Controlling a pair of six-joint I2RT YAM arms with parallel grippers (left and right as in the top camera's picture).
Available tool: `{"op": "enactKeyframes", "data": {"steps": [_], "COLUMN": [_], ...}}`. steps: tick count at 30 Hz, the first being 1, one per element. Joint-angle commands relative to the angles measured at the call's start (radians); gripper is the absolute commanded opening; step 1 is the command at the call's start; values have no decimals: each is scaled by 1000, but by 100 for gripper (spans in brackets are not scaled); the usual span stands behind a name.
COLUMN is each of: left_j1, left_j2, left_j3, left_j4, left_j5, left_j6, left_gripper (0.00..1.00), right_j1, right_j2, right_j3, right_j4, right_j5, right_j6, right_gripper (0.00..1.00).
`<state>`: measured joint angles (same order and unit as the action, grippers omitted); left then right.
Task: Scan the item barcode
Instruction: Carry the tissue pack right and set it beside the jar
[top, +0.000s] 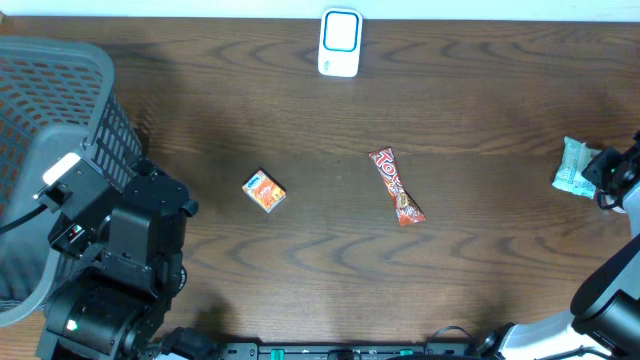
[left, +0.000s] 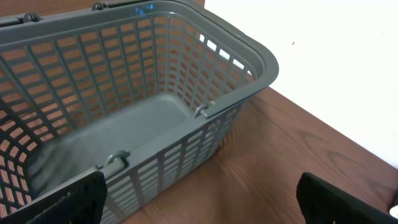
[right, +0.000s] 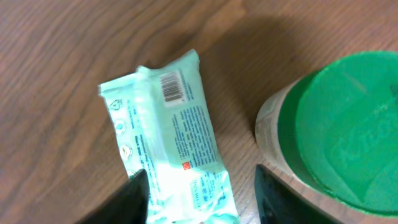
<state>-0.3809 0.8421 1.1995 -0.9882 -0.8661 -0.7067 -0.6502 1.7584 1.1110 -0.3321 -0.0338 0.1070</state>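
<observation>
A mint-green packet (right: 168, 137) lies flat on the wooden table with its barcode (right: 173, 87) facing up. My right gripper (right: 202, 199) is partly open above the packet's near end; the right finger (right: 280, 199) stands clear of it, while the left finger (right: 134, 199) is at its edge. In the overhead view this packet (top: 575, 167) is at the far right, beside my right gripper (top: 605, 175). A white and blue scanner (top: 340, 42) stands at the back centre. My left gripper (left: 201, 205) is wide open and holds nothing.
A grey plastic basket (top: 60, 100) fills the left side, and its rim (left: 155, 56) is just ahead of the left gripper. A small orange box (top: 265, 191) and a red candy bar (top: 397, 187) lie mid-table. A green-lidded container (right: 342, 130) stands close to the right of the packet.
</observation>
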Motion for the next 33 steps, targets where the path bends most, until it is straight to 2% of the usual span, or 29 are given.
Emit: {"op": "enactKeyframes", "data": {"steps": [1,4,8,10,13,17,19,20,22,23,24,27,33], "left_j1": [5,5,5,5,5,5,5,5,5,5,5,5,5], "left_j2": [0,0,0,0,0,0,0,0,0,0,0,0,0], "left_j3": [15,15,15,15,15,15,15,15,15,15,15,15,15], "left_j4": [-3,-3,-3,-3,-3,-3,-3,-3,-3,-3,-3,-3,-3], "left_j5": [-9,-9,-9,-9,-9,-9,-9,-9,-9,-9,-9,-9,-9], "left_j6": [-5,-5,-5,-5,-5,-5,-5,-5,-5,-5,-5,-5,-5], "left_gripper": [98,98,98,98,98,98,98,98,98,98,98,98,98], "right_j1": [-1,1,35,75,172,348,433,475,559,593,643,720,797], "right_j2": [-83,-176,-304,-337,-338,-296,-264,-243,-198,-180,-151,-98,-5], "right_j3": [2,3,3,3,3,3,3,3,3,3,3,3,3], "right_j4": [-1,4,36,36,19,-90,-136,-148,-156,-156,-155,-146,-133], "right_j5": [-11,-95,-320,-417,-509,-525,-525,-526,-526,-526,-525,-512,-341], "right_j6": [58,106,183,184,123,-19,-58,-60,-55,-51,-39,-8,86], "right_gripper": [60,65,73,81,89,92,79,62,18,6,1,1,1]}}
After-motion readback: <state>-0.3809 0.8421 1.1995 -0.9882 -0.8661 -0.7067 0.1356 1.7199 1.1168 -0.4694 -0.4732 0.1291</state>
